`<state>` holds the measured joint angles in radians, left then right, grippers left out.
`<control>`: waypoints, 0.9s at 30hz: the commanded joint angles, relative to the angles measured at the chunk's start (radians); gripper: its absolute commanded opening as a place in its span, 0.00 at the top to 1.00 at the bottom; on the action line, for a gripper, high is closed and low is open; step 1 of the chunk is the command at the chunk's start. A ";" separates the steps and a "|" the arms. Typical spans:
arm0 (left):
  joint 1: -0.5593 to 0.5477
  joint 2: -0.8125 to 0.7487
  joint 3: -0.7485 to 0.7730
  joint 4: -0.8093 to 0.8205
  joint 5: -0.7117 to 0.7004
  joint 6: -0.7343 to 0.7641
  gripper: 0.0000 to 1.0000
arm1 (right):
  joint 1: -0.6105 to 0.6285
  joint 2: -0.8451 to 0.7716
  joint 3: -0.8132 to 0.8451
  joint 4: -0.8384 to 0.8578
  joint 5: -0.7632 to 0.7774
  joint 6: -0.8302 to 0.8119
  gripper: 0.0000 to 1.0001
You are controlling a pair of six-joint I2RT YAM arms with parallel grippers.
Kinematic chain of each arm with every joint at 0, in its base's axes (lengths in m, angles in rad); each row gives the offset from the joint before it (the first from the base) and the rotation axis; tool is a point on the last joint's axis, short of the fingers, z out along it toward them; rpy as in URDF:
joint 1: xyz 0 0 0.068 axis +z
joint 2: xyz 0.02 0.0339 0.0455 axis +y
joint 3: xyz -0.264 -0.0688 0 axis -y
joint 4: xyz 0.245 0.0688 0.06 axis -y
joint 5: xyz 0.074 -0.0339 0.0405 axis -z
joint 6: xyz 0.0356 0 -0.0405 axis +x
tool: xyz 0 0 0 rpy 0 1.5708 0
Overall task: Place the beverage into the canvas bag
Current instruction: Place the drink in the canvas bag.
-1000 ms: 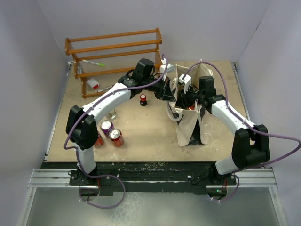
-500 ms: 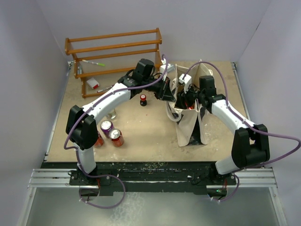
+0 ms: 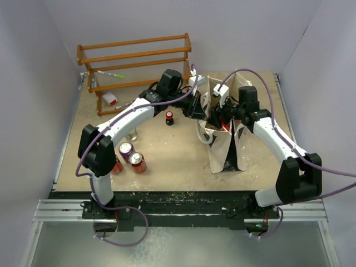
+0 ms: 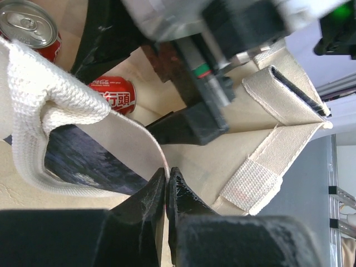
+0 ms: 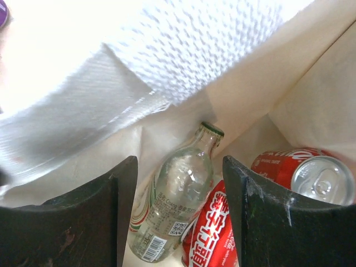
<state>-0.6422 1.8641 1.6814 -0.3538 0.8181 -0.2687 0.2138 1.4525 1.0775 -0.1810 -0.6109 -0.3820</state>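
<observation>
— What do we see at the back of the table (image 3: 167,161)?
— We see a brown wooden rack (image 3: 133,55) with long bars, close to the pale wall (image 3: 167,16).
— Is anything on it?
— Yes, a thin pen (image 3: 110,73) with a green tip lies on it. A small red and white thing (image 3: 109,99) sits low down in the rack.
— And the table?
— We see it is sandy brown.
</observation>
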 commanded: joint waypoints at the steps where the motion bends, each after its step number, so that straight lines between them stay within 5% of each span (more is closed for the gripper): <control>1: -0.001 -0.034 0.032 0.027 -0.001 0.023 0.91 | -0.004 -0.082 0.079 -0.038 0.007 -0.016 0.35; 8: -0.002 -0.033 0.031 0.030 0.010 0.015 0.78 | -0.004 -0.170 0.144 -0.058 0.054 -0.001 0.35; 16: -0.001 -0.063 0.045 0.034 0.080 0.032 0.41 | -0.004 -0.235 0.220 -0.098 0.115 0.030 0.35; 27: 0.021 -0.273 0.047 -0.150 0.097 0.361 0.03 | 0.000 -0.280 0.392 -0.254 0.045 0.070 0.35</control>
<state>-0.6411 1.7435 1.6871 -0.4507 0.8944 -0.0868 0.2138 1.2053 1.3666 -0.3794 -0.5179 -0.3431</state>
